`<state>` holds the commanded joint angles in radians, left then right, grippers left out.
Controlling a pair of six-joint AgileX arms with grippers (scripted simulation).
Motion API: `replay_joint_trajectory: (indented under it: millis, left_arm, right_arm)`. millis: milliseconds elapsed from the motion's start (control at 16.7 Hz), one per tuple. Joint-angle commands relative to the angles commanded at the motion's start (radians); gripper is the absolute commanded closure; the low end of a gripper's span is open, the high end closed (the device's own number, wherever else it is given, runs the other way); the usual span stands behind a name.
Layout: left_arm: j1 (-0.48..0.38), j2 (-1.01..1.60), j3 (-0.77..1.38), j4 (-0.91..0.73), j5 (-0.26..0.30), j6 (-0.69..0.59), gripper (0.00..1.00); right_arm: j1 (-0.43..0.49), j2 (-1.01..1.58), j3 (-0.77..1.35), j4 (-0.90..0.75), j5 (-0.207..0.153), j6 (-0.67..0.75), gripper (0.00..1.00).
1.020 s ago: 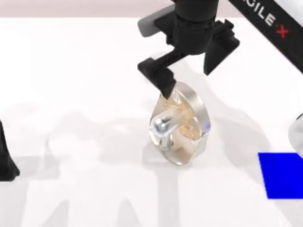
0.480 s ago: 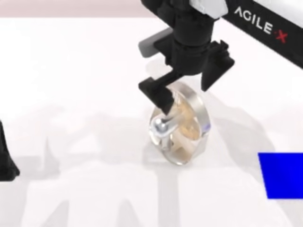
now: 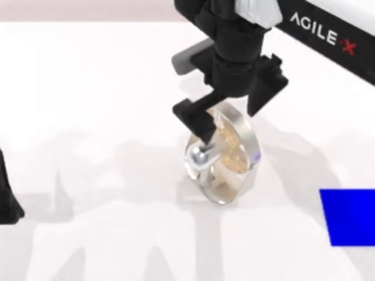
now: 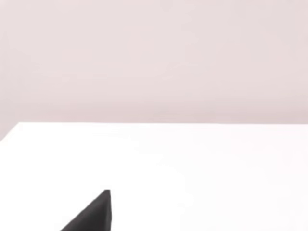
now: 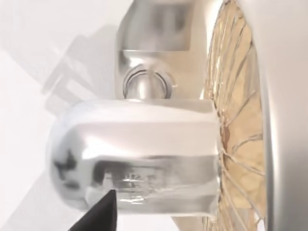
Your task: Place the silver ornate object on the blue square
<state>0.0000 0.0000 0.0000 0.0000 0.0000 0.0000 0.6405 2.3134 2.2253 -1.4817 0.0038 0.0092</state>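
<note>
The silver ornate object [image 3: 225, 161] stands on its edge at the table's middle, gold-tan face and chrome knob [image 3: 199, 155] turned toward the left. My right gripper [image 3: 231, 108] hangs open over its top: one finger is in front of the gold face and the other behind the disc's back. The right wrist view is filled by the knob [image 5: 139, 154] and the gold face [image 5: 240, 120], with one dark fingertip [image 5: 103, 211] just below the knob. The blue square [image 3: 348, 216] lies flat at the right edge, apart from the object.
My left arm [image 3: 7, 202] stays parked at the table's left edge; its wrist view shows one dark fingertip [image 4: 94, 214] over bare white table [image 4: 202, 168]. The right arm's link [image 3: 328, 35] crosses the top right corner.
My right gripper has come down and slightly nearer, so its fingers now straddle the disc's upper rim. The silver object and the left arm have not moved.
</note>
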Motion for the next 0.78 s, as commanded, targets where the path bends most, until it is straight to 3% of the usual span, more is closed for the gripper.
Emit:
replay_joint_trajectory:
  millis: [660, 780]
  left_arm:
    - [0.000, 0.000, 0.000, 0.000, 0.000, 0.000, 0.00]
    - [0.000, 0.000, 0.000, 0.000, 0.000, 0.000, 0.00]
  right_arm:
    - [0.000, 0.000, 0.000, 0.000, 0.000, 0.000, 0.98]
    - [0.000, 0.000, 0.000, 0.000, 0.000, 0.000, 1.00]
